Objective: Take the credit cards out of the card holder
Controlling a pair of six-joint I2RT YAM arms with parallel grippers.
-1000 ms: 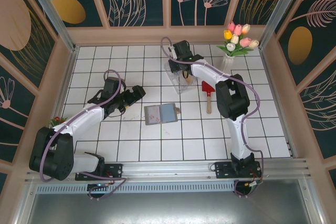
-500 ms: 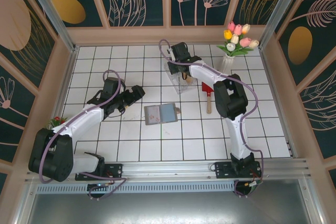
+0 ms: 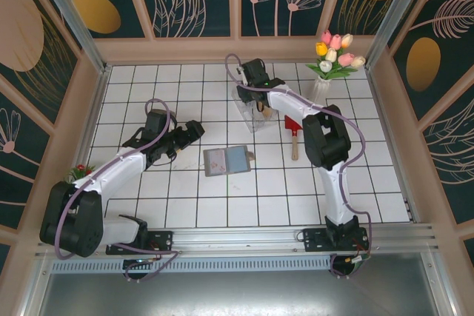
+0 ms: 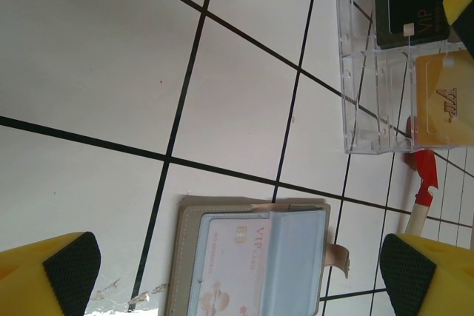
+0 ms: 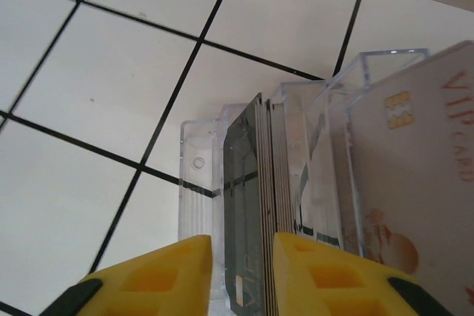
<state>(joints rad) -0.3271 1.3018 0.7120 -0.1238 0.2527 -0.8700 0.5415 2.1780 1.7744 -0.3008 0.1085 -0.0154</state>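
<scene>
Right gripper jaws have come a little apart since a second ago, and the right arm is still over the clear box. The left arm and the card holder have not moved.

Between the right fingers stands a dark card, on edge in a slot of the box. Just right of it are more clear dividers, then a pale VIP card with a chip, also upright. The box walls hem the fingers in on the right only. In the top view a red-headed tool with a wooden handle lies just right of the box. A vase of tulips stands further off at the back right, and a small plant is at the left wall.

The card holder lies open and flat on the white tiles in mid-table, well short of the box and the right jaws. It is near the left gripper, to that gripper's right. In the left wrist view it sits between the two spread fingertips, lower centre, with a pink VIP card in its pocket and a small tab sticking out of its right edge.

Left jaws are wide apart, holding and touching nothing. Right jaws are narrowly apart, straddling the dark card. I cannot tell whether either pad touches it.
</scene>
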